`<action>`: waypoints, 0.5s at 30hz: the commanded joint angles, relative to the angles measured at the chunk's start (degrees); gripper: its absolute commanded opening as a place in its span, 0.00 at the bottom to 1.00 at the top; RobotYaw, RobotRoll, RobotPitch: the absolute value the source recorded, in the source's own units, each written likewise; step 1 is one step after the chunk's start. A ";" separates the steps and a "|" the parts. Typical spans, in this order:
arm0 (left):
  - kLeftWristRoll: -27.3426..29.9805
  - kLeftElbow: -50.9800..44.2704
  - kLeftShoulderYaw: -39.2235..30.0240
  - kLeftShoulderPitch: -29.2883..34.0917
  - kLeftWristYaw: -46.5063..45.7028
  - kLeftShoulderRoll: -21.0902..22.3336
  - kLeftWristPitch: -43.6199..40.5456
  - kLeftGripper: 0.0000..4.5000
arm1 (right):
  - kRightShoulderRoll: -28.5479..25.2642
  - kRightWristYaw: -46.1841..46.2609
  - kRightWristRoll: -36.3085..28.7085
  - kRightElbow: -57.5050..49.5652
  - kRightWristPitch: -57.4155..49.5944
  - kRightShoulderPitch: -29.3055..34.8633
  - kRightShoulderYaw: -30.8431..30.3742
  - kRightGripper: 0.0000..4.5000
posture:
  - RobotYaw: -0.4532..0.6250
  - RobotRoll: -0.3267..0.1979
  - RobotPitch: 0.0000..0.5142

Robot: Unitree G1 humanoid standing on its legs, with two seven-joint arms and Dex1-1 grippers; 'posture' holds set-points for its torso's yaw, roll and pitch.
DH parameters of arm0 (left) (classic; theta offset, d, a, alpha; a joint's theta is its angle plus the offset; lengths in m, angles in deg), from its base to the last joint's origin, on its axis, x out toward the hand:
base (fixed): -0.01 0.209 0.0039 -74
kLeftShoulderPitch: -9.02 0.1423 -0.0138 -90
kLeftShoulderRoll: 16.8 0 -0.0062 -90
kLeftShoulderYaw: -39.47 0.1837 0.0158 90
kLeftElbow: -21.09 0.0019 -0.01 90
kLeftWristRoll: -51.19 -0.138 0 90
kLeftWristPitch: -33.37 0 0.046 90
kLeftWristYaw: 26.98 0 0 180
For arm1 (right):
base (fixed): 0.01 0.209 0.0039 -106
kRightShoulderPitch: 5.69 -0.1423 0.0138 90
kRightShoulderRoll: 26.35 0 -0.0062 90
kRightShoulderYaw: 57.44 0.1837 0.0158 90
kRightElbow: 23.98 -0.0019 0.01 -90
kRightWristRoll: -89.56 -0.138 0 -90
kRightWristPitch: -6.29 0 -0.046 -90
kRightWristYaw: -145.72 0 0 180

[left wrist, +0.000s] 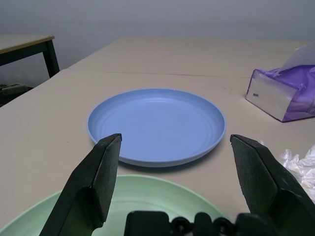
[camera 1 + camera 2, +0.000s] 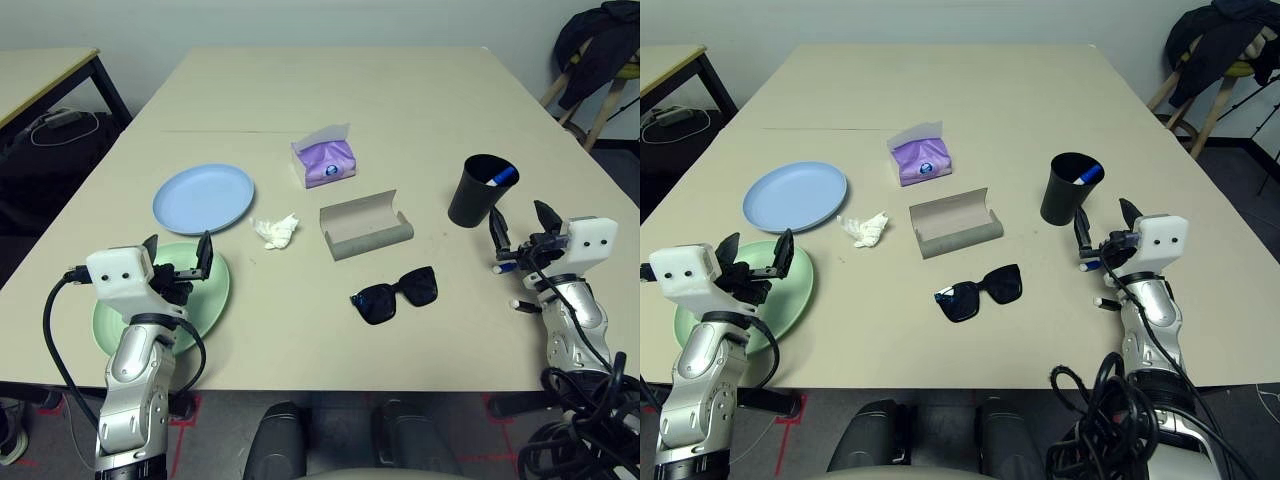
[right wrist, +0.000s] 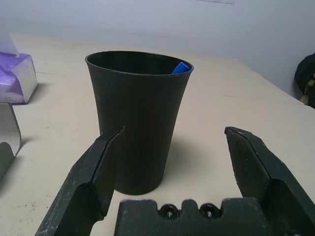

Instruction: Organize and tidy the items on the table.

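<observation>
To start well, each arm should take what lies straight ahead of it and close squarely, gripping the blue plate [image 1: 156, 125] by its rim. The left gripper [image 1: 177, 162] stands wide open and empty over the green plate [image 1: 147, 201], blue plate just beyond its jaws. The right gripper [image 3: 172, 157], equally wide and empty, faces the cup [image 3: 139, 118], which stands just ahead between its jaws, untouched, a blue pen [image 3: 180, 68] inside.

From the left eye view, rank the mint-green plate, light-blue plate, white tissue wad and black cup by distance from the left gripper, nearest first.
From the open left gripper:
1. Mint-green round plate, directly under it.
2. Light-blue round plate, just beyond, toward the table's middle.
3. Crumpled white tissue wad, to its right; close to call against the light-blue plate.
4. Black cup, far right.
</observation>
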 commanded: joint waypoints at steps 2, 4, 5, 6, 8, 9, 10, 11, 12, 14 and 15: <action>-0.66 1.57 0.45 -0.13 0.11 -0.02 0.22 1.00 | -0.02 -0.38 -0.65 -1.05 -0.41 0.17 -0.42 1.00 | 0.52 0.62 0.14; -0.70 1.63 0.47 -0.19 0.14 -0.04 0.28 1.00 | -0.05 -0.34 -0.67 -0.95 -0.36 0.09 -0.51 1.00 | 0.52 0.62 0.14; -0.72 1.63 0.48 -0.19 0.14 -0.05 0.30 1.00 | -0.06 -0.32 -0.68 -0.96 -0.33 0.10 -0.54 1.00 | 0.52 0.62 0.14; -0.72 1.68 0.47 -0.28 0.15 -0.02 0.28 1.00 | -0.06 -0.27 -0.65 -0.97 -0.35 0.06 -0.59 1.00 | 0.53 0.62 0.14; -0.71 1.66 0.54 -0.43 0.17 0.01 0.20 1.00 | -0.03 -0.18 -0.62 -1.05 -0.40 0.08 -0.65 1.00 | 0.53 0.62 0.14; -0.72 1.66 0.57 -0.47 0.20 0.02 0.21 1.00 | -0.01 -0.17 -0.62 -1.11 -0.43 0.14 -0.67 1.00 | 0.53 0.62 0.14; -0.74 1.67 0.59 -0.49 0.21 0.02 0.23 1.00 | 0.01 -0.18 -0.65 -1.20 -0.45 0.24 -0.68 1.00 | 0.53 0.62 0.14; -0.75 1.69 0.61 -0.50 0.22 0.02 0.26 1.00 | 0.03 -0.19 -0.67 -1.27 -0.47 0.31 -0.70 1.00 | 0.53 0.62 0.14; -0.76 1.71 0.62 -0.51 0.23 0.03 0.28 1.00 | 0.05 -0.20 -0.68 -1.30 -0.48 0.36 -0.71 1.00 | 0.53 0.62 0.14; -0.75 1.72 0.65 -0.55 0.27 0.05 0.32 1.00 | 0.06 -0.22 -0.69 -1.36 -0.53 0.43 -0.75 1.00 | 0.53 0.62 0.14; -0.76 1.73 0.67 -0.55 0.28 0.07 0.35 1.00 | 0.06 -0.24 -0.68 -1.39 -0.55 0.46 -0.77 1.00 | 0.53 0.62 0.14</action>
